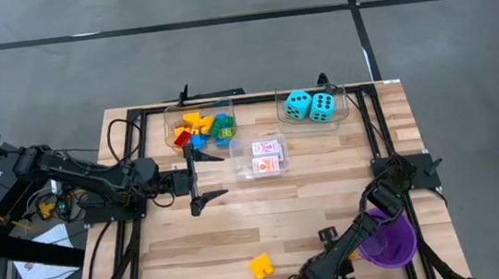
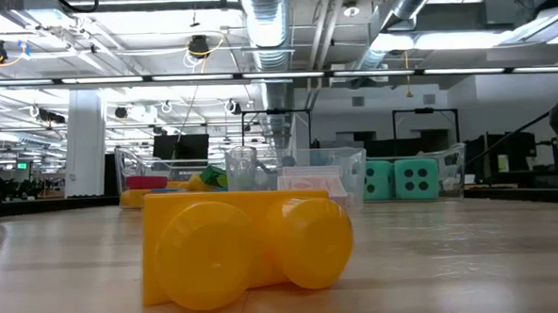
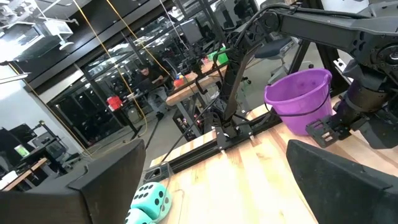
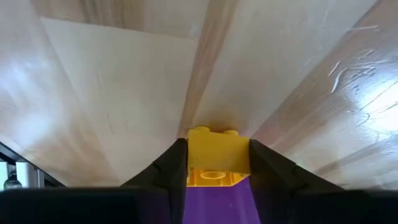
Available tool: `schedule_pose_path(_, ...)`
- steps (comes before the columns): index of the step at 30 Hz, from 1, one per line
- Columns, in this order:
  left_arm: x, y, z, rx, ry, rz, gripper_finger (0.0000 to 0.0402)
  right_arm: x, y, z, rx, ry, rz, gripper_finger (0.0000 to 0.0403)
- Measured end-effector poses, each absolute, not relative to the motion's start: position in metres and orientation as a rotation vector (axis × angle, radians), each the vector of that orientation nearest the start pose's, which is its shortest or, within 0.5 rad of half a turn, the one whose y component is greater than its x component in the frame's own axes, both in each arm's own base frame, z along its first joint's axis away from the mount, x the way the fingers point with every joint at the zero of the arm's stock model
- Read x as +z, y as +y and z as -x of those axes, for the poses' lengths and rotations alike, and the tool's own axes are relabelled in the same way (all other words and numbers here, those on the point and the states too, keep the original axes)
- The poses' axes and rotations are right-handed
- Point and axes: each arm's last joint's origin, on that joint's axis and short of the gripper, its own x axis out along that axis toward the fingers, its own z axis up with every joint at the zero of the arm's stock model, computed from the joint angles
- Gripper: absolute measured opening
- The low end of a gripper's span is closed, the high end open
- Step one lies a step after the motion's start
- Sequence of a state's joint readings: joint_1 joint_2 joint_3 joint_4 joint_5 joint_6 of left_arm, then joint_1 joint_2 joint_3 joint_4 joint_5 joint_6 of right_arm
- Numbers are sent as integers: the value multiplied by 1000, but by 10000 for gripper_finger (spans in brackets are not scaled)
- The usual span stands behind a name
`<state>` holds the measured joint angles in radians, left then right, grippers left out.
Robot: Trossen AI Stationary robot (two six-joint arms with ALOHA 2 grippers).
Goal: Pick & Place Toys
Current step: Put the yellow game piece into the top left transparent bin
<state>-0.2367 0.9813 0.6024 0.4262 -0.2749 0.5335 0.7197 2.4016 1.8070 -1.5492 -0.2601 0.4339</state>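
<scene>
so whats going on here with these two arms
The robot is sorting toys into clear bins. The right pincer, low at the table's near edge beside the purple cup, has a yellow brick between its fingers. Another yellow brick lies loose nearby. The left pincer waits open near the bin of bricks.

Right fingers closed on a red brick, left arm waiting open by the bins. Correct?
No. The brick between the right gripper fingers is yellow, not red, as the right wrist view shows. The left gripper does wait open by the bins.
</scene>
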Motion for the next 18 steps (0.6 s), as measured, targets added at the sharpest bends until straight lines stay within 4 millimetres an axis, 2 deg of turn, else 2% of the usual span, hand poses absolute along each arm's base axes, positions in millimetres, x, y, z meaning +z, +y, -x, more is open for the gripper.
schedule_pose_path(6, 293, -44, -214, 50, -34, -521, 384, 119, 271, -300, 77, 2117, 291, 126)
schedule_pose_path(12, 293, -44, -214, 53, -34, -521, 384, 133, 275, -309, 53, 2023, 352, 126)
schedule_pose_path(15, 292, -44, -214, 52, -33, -521, 384, 146, 277, -316, 31, 1922, 386, 126)
schedule_pose_path(18, 292, -44, -214, 52, -33, -522, 384, 168, 276, -326, -55, 1751, 423, 126)
